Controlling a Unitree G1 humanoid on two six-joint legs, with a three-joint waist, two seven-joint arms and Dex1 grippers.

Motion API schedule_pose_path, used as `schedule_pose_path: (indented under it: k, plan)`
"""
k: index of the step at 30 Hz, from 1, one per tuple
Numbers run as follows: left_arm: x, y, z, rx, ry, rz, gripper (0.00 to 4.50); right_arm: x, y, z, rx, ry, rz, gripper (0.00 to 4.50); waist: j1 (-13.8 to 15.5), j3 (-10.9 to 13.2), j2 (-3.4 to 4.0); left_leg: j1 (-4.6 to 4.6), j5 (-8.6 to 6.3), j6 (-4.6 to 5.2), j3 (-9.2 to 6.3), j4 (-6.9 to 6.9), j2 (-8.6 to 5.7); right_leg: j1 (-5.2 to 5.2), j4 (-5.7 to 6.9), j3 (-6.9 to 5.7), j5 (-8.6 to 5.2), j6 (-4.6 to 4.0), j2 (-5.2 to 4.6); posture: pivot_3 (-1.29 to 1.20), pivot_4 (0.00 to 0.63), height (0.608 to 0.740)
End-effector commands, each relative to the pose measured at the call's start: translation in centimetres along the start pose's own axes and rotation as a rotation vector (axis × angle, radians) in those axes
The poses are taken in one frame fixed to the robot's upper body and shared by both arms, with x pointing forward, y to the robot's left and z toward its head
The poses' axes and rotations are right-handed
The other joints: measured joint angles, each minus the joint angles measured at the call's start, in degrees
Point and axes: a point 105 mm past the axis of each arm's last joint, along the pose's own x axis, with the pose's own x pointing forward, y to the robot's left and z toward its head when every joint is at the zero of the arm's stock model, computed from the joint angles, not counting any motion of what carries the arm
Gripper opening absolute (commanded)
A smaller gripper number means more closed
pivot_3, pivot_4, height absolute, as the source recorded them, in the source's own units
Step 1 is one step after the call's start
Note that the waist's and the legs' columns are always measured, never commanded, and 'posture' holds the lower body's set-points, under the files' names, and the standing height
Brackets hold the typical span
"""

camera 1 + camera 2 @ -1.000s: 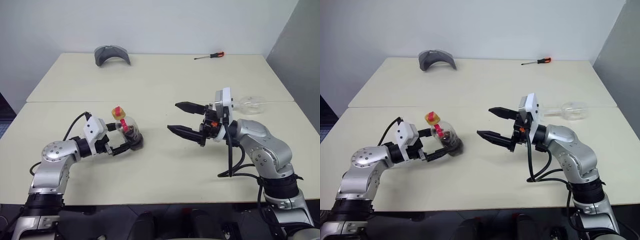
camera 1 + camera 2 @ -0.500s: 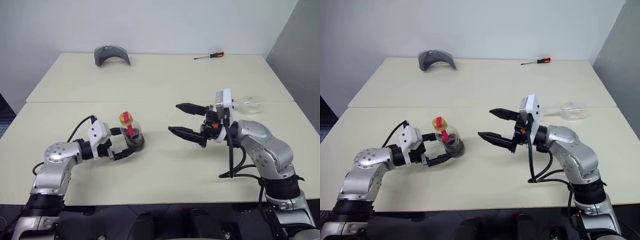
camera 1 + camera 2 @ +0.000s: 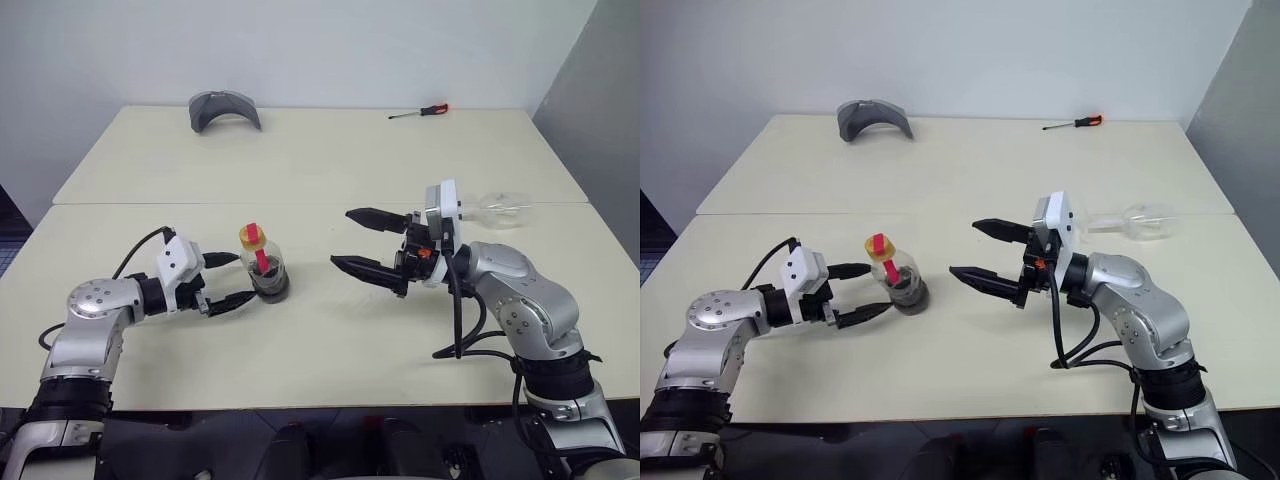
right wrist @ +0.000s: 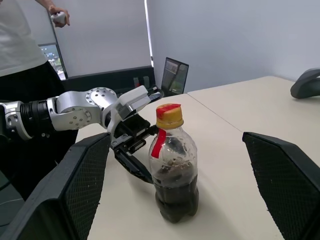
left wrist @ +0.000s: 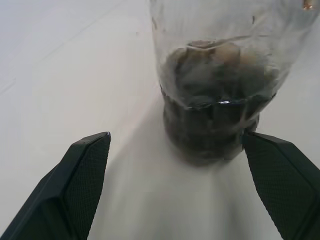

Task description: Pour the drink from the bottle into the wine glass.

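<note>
Dark brown drink (image 4: 174, 196) fills the lower part of the clear plastic bottle (image 3: 264, 269), which stands upright with its yellow-and-red cap on, on the cream worktop (image 3: 300, 170). The left end effector (image 3: 233, 281) sits just beside the bottle, its black fingers spread wide to either side of the base and gripping nothing. The right end effector (image 3: 358, 243) hangs above the worktop, pointing toward the bottle from the other side, fingers wide apart and empty. The wine glass (image 3: 500, 209) lies on its side behind the right arm. A screwdriver (image 3: 419, 111) and a grey curved object (image 3: 223, 108) rest at the far edge.
</note>
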Motion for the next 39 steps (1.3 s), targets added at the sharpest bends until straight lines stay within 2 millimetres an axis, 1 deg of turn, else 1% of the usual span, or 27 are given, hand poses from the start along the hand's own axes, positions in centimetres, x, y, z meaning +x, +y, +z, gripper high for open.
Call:
schedule_pose_path:
  k: [1,3,7,11,13,17,22,28,39]
  plan:
    - [-0.5,1.6,1.4,0.062,-0.021,0.049,4.45,0.2,0.0,1.1,-0.05,-0.028,0.008,4.5,0.0,0.0,0.0,0.0,0.0,0.0,-0.01,0.0,0.0,0.0,0.01,-0.01,0.0,0.0,0.0,0.0,0.15,0.74]
    - [-0.4,1.6,1.4,0.06,-0.022,0.038,4.45,0.2,0.0,1.1,-0.051,-0.029,0.008,4.5,-0.01,0.0,0.0,0.0,0.0,0.0,0.0,0.01,-0.01,0.0,0.02,0.0,0.0,0.0,0.0,0.0,0.15,0.74]
    - [-0.6,-0.1,1.0,0.027,-0.011,-0.037,4.45,0.2,0.0,1.2,-0.053,-0.03,0.007,4.5,-0.16,0.0,0.0,0.0,0.0,0.0,0.02,0.0,0.0,-0.01,0.02,0.03,0.0,0.0,0.0,0.0,0.15,0.74]
    - [-0.8,-1.1,0.7,0.002,-0.001,-0.077,4.45,0.1,0.0,1.2,-0.053,-0.031,0.005,4.5,-0.15,0.01,0.01,0.0,0.0,0.0,0.01,-0.01,0.01,-0.03,0.05,0.02,0.0,-0.01,0.0,0.0,0.15,0.74]
    - [-1.0,-1.3,0.6,-0.004,0.005,-0.088,4.45,0.1,0.1,1.1,-0.053,-0.032,0.005,4.5,-0.13,0.01,0.01,0.0,0.0,0.0,0.0,0.0,0.01,-0.03,0.06,0.02,-0.01,-0.01,0.0,0.0,0.15,0.74]
    - [-0.9,-1.0,0.7,-0.002,0.007,-0.081,4.45,0.2,0.1,1.1,-0.053,-0.032,0.007,4.5,-0.11,0.01,0.01,0.01,0.0,0.0,0.01,0.0,0.0,-0.03,0.07,0.02,-0.01,-0.01,0.0,0.0,0.15,0.74]
    - [-0.2,0.0,1.0,-0.002,-0.011,-0.042,4.45,0.2,0.0,1.2,-0.055,-0.034,0.005,4.5,-0.07,0.0,0.01,0.01,0.0,0.01,0.01,0.01,0.0,-0.02,0.09,0.01,-0.01,-0.01,0.0,0.0,0.15,0.74]
    - [0.8,0.5,1.1,0.01,-0.019,-0.041,4.45,0.1,0.0,1.2,-0.06,-0.03,0.0,4.5,-0.09,0.01,0.01,0.01,0.0,0.0,0.02,0.01,-0.01,-0.04,0.12,0.02,-0.01,-0.01,0.0,0.0,0.15,0.74]
    - [1.0,1.7,1.3,0.031,-0.015,-0.033,4.45,0.0,-0.1,1.3,-0.063,-0.029,-0.011,4.5,-0.09,0.0,0.0,0.02,0.0,0.0,0.02,0.03,-0.01,-0.04,0.14,0.01,-0.01,-0.01,0.0,0.0,0.15,0.74]
